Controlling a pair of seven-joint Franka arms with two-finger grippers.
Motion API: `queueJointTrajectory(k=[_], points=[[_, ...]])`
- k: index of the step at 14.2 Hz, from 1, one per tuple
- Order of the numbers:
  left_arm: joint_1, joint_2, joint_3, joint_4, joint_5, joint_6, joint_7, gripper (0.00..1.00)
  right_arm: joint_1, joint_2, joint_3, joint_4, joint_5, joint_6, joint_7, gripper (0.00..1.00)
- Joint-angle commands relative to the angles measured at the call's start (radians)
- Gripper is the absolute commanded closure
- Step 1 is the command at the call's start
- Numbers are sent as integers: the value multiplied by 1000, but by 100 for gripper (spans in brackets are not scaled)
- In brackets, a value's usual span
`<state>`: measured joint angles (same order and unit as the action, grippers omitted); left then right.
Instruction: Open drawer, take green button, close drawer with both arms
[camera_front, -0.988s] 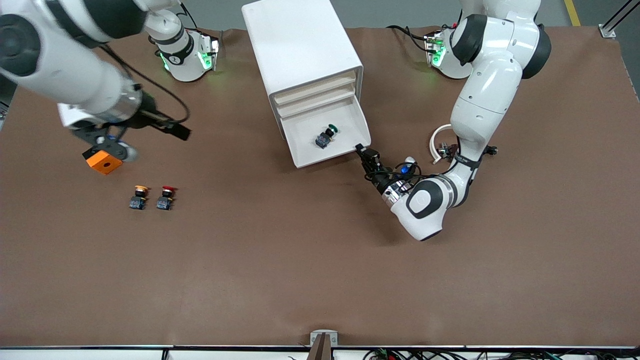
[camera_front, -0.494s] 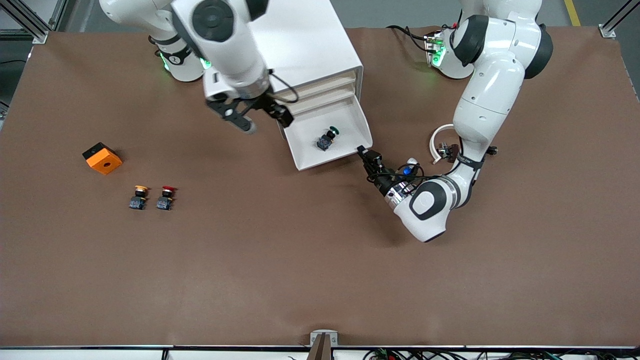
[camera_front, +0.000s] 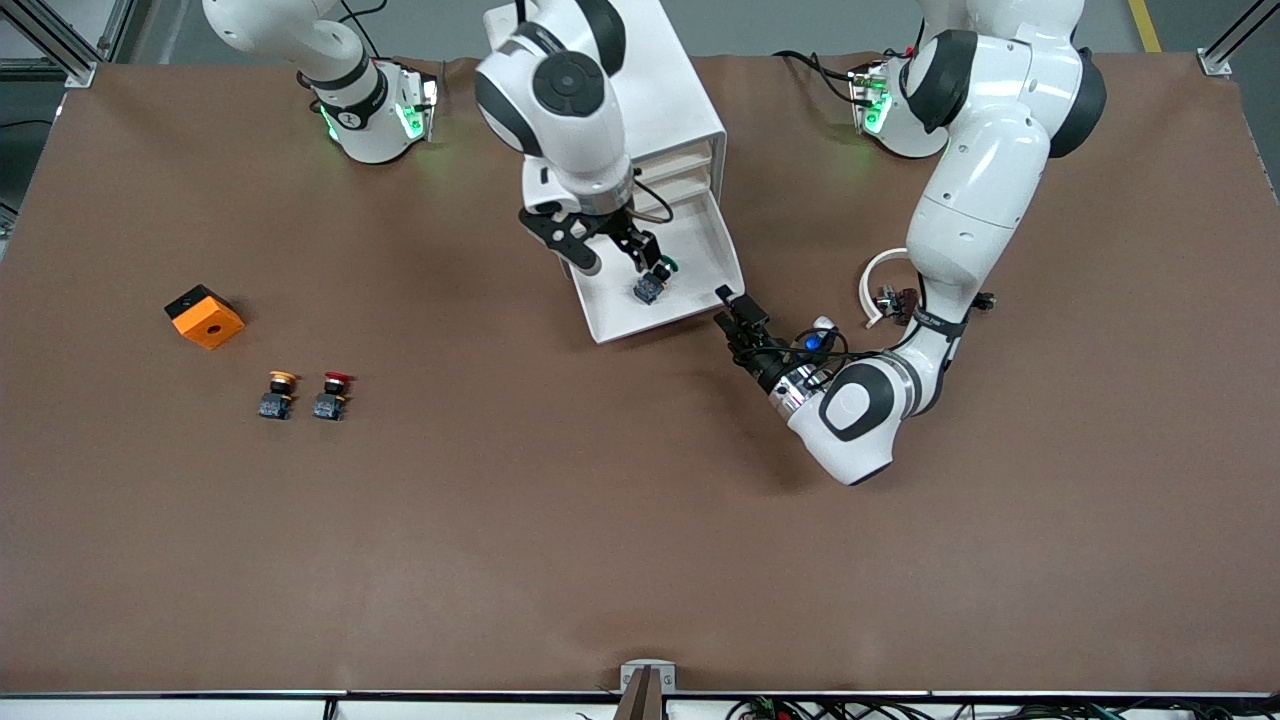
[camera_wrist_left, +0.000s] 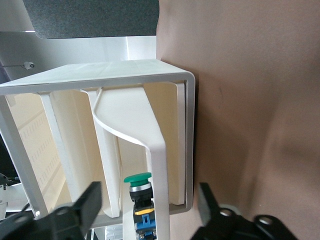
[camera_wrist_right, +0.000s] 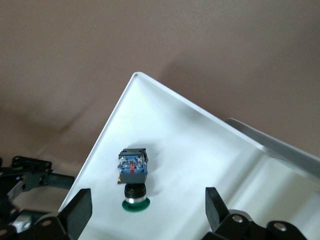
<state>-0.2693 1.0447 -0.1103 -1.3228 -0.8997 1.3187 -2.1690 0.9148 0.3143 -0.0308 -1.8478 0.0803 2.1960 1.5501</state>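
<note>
The bottom drawer (camera_front: 612, 312) of the white cabinet (camera_front: 672, 100) stands pulled out. On its tray lies the green-capped button (camera_front: 652, 282), tipped on its side. My right gripper (camera_front: 621, 262) hangs open just above the tray. In the right wrist view the button (camera_wrist_right: 133, 176) lies close to the gap of the right gripper (camera_wrist_right: 146, 206). My left gripper (camera_front: 722, 308) is open at the drawer's front corner nearest the left arm's end. In the left wrist view the drawer's front wall (camera_wrist_left: 161, 165) runs between the spread fingers of the left gripper (camera_wrist_left: 149, 201), with the button (camera_wrist_left: 139, 189) just past it.
An orange block (camera_front: 205, 317) lies toward the right arm's end of the table. A yellow-capped button (camera_front: 277, 393) and a red-capped one (camera_front: 331, 394) stand side by side nearer the front camera. A white curved piece lies by the left arm.
My right arm swung from the orange block, now lying on the table, across to the open drawer. My left gripper opened at the drawer's front corner.
</note>
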Motion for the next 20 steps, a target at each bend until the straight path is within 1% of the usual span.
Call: queueJointTrajectory(k=[1, 4, 8, 9, 13, 15, 16, 17, 18, 19, 20], points=[[4, 0, 1, 10, -21, -1, -9, 0, 32, 75, -14, 45, -62, 25, 54, 0], [5, -9, 0, 37, -16, -30, 0, 0, 39, 144, -14, 96, -88, 33, 54, 0], [15, -12, 0, 86, 10, -153, 9, 0, 50, 190, -14, 96, -100, 86, 54, 0], [22, -14, 0, 86, 19, -183, 9, 0, 50, 195, -14, 96, -100, 97, 54, 0], [38, -46, -14, 88, 137, -280, 27, 0, 52, 218, -14, 102, -100, 119, 54, 0], [62, -77, -19, 88, 180, -320, 116, 0, 52, 230, -14, 110, -100, 119, 54, 1], [68, -89, -19, 88, 206, -335, 161, 0, 56, 233, -14, 113, -102, 119, 54, 6], [74, -106, -19, 88, 241, -349, 207, 0, 56, 236, -14, 114, -102, 119, 54, 17], [82, -121, -20, 88, 267, -364, 256, 0, 58, 238, -14, 114, -100, 119, 54, 33], [88, -142, -20, 88, 297, -378, 321, 0, 58, 239, -14, 114, -100, 119, 53, 54], [90, -167, -20, 86, 333, -386, 403, 0, 58, 239, -14, 114, -100, 119, 54, 80]])
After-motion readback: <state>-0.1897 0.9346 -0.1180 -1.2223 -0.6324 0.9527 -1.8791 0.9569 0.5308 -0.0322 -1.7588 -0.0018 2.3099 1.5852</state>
